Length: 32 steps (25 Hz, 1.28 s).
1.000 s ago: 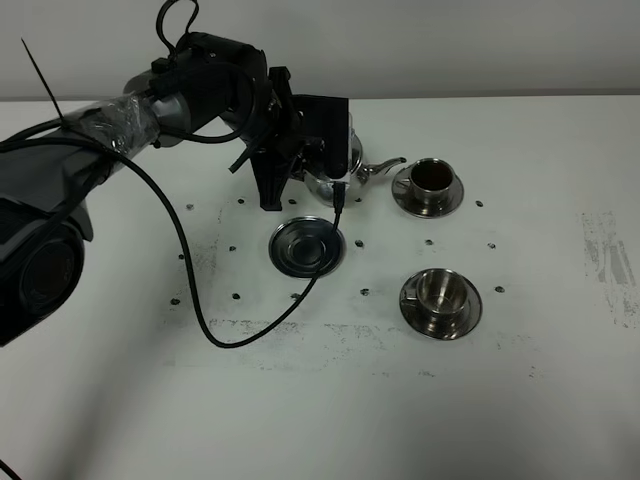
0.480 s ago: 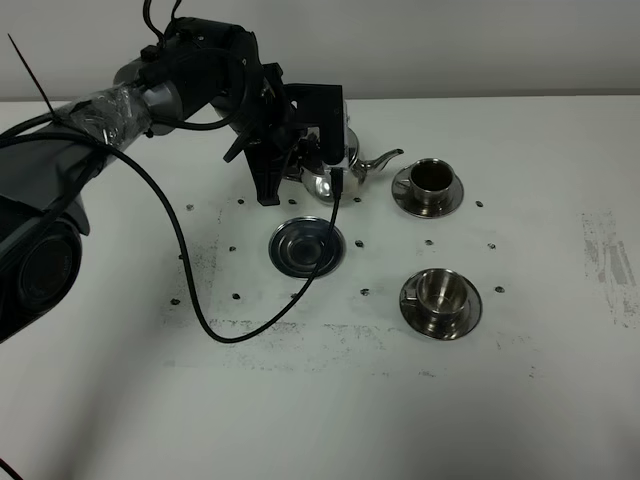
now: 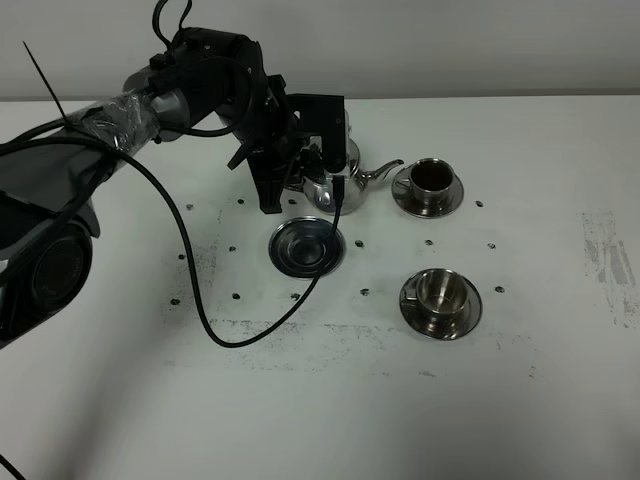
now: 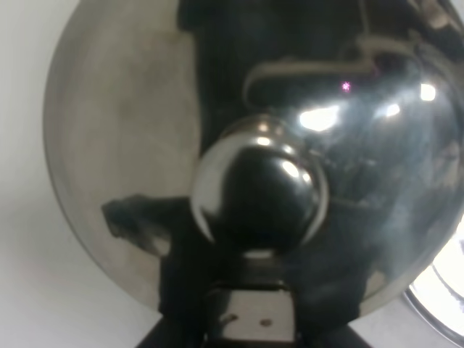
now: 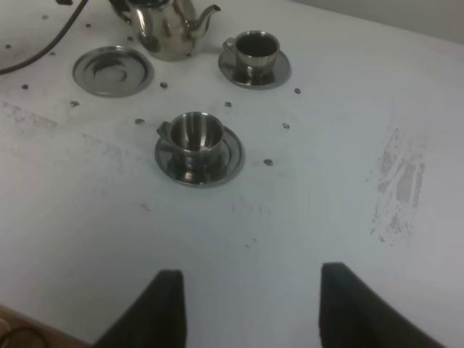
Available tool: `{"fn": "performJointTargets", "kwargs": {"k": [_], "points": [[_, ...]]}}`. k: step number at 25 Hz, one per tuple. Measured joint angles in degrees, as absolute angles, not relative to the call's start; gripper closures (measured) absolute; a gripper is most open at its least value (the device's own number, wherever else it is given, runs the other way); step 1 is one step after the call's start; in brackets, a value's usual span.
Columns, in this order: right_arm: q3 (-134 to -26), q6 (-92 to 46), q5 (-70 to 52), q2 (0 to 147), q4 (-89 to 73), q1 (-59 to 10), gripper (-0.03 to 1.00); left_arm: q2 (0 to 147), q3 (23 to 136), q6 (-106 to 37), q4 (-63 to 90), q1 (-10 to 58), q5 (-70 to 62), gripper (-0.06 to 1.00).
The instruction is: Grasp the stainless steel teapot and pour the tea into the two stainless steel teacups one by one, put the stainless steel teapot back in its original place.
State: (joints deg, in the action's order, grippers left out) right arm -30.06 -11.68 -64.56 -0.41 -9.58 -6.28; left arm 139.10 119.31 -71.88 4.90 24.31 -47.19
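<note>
The stainless steel teapot [image 3: 335, 182] hangs in my left gripper [image 3: 308, 165], behind the cupless steel dish [image 3: 307, 245]. Its spout [image 3: 385, 172] points right toward the far teacup [image 3: 430, 180], whose inside looks dark. The near teacup [image 3: 440, 295] stands on its saucer and looks shiny inside. In the left wrist view the pot's domed lid and knob [image 4: 259, 192] fill the frame. My right gripper [image 5: 250, 312] is open and empty, well in front of the near teacup [image 5: 196, 141]. The right wrist view also shows the far teacup [image 5: 255, 51], dish [image 5: 113, 70] and teapot [image 5: 165, 25].
A black cable [image 3: 215, 335] loops from the left arm over the white table [image 3: 320, 420] and across the dish's edge. Small dark spots dot the table around the dish and cups. Grey scuff marks [image 3: 610, 260] lie at the right.
My left gripper and the teapot have stayed in nearly the same place. The spout stays close to the far teacup. Cups and dish have not moved.
</note>
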Motion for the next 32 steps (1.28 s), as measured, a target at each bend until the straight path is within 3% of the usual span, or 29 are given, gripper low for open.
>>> {"fn": "performJointTargets", "kwargs": {"k": [14, 25, 32], "points": [[-30.1, -11.7, -64.6, -0.4, -9.6, -6.3, 0.56, 135.9, 120.8, -72.1, 4.6, 26.0, -50.2, 0.77], [-30.1, -11.7, -64.6, -0.4, -9.6, -6.3, 0.56, 118.5, 95.4, -72.6, 0.4, 31.7, -45.0, 0.77], [-30.1, -11.7, -64.6, -0.4, -9.6, -6.3, 0.56, 116.3, 92.9, -72.6, -9.2, 37.0, -47.2, 0.77]]}}
